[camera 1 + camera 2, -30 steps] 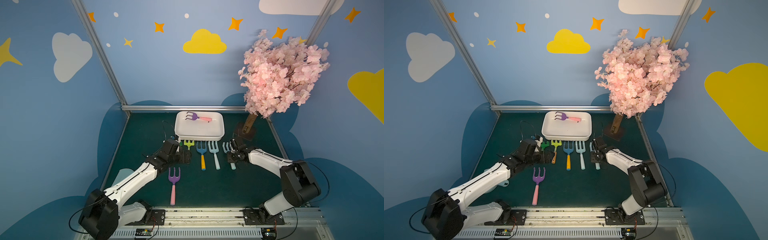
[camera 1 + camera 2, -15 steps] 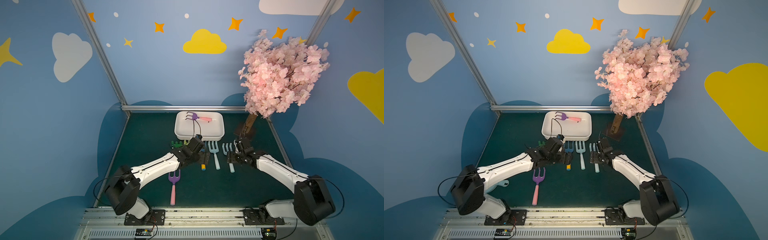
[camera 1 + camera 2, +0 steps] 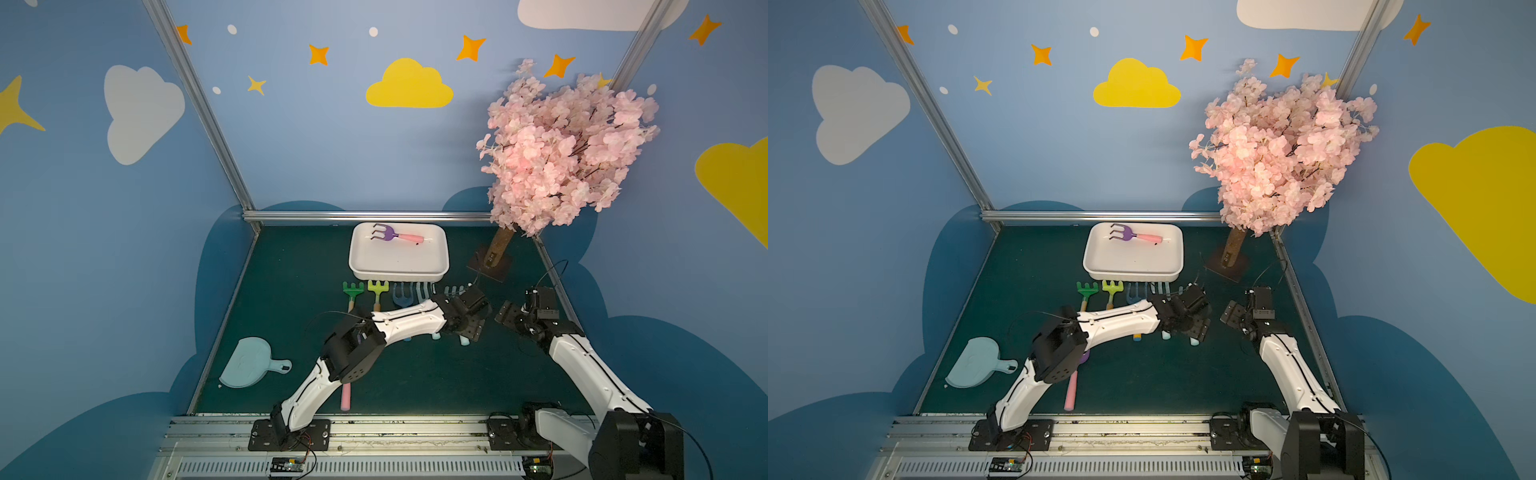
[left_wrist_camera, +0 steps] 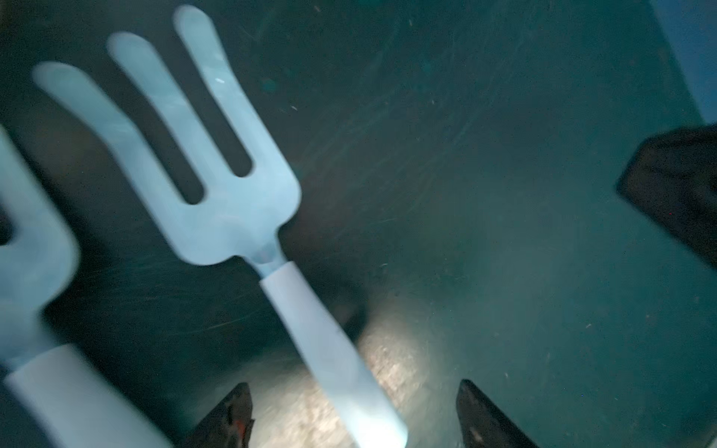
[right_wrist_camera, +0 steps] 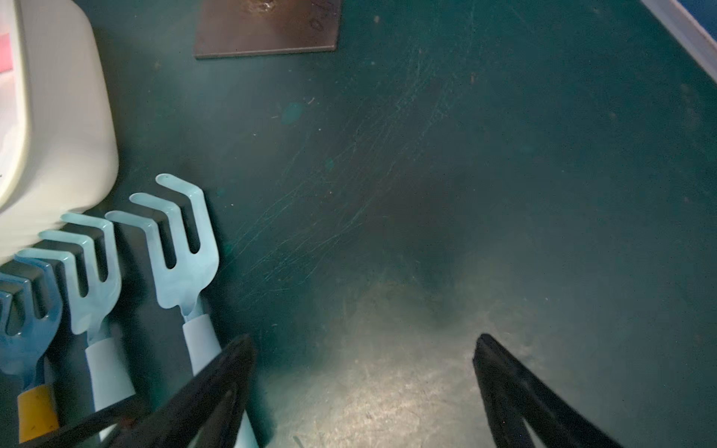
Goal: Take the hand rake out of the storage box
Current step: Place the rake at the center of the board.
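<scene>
One purple-headed, pink-handled hand rake [image 3: 397,237] lies ungrasped along the back wall of the shallow white plastic storage box [image 3: 399,259], near the far edge of the bench [image 3: 291,332]. The left gripper [image 4: 354,388], jaws apart and gripping nothing, straddles the handle of a pale blue plastic rake [image 4: 232,217] in the row fronting the box, seemingly to take it; the right gripper [image 5: 364,341] hovers wide open, empty, toward the right edge.
</scene>
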